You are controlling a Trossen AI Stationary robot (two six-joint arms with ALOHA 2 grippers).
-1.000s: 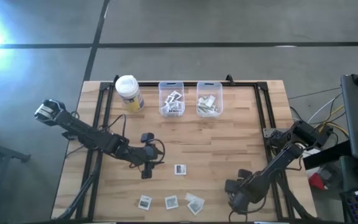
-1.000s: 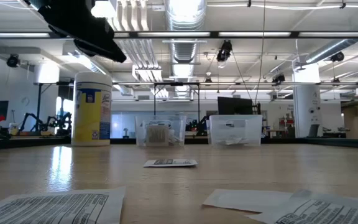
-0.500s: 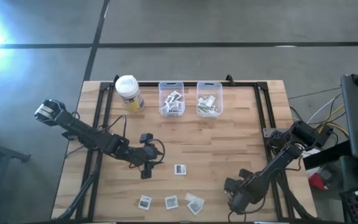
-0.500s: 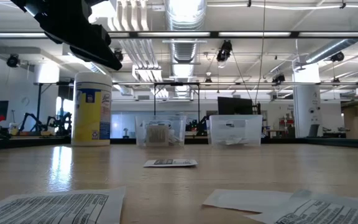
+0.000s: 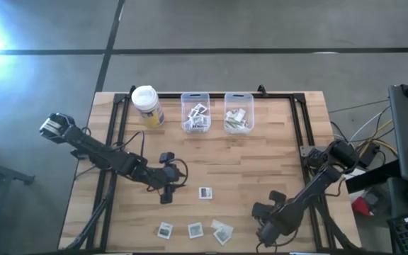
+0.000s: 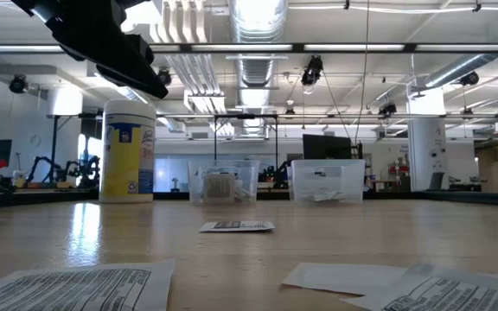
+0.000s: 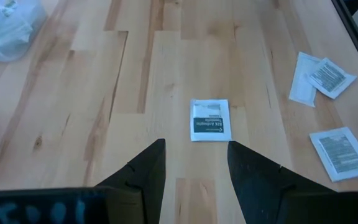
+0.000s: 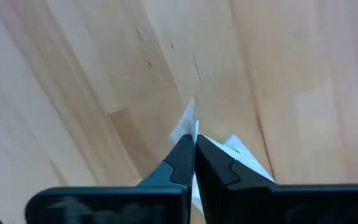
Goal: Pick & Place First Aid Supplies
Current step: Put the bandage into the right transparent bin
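The first aid supplies are small flat white packets. One packet (image 5: 205,193) lies flat on the wood mid-table, and my left gripper (image 5: 167,188) hovers open just to its left; the left wrist view shows this packet (image 7: 210,119) ahead of the open fingers (image 7: 194,168). Four more packets (image 5: 195,229) lie flat near the front edge. At the front right, my right gripper (image 5: 266,225) points down, shut on a white packet (image 8: 241,154). My right gripper pinches a white packet between its two fingertips, coming from above and pointing down. One thin edge (image 8: 189,122) sticks out past the fingertips, and the rest spreads out beside one finger. The packet stands on edge, tilted. Which end is held is hidden by the fingers.
Two clear bins (image 5: 195,112) (image 5: 238,112) holding packets stand at the far edge. A yellow container with a white lid (image 5: 146,105) is to their left. Black frame rails (image 5: 299,124) run along the table's sides. Bare wood lies between the bins and the loose packets.
My right gripper has risen a little and shifted slightly toward the table's left edge. The loose packets on the table lie where they were.
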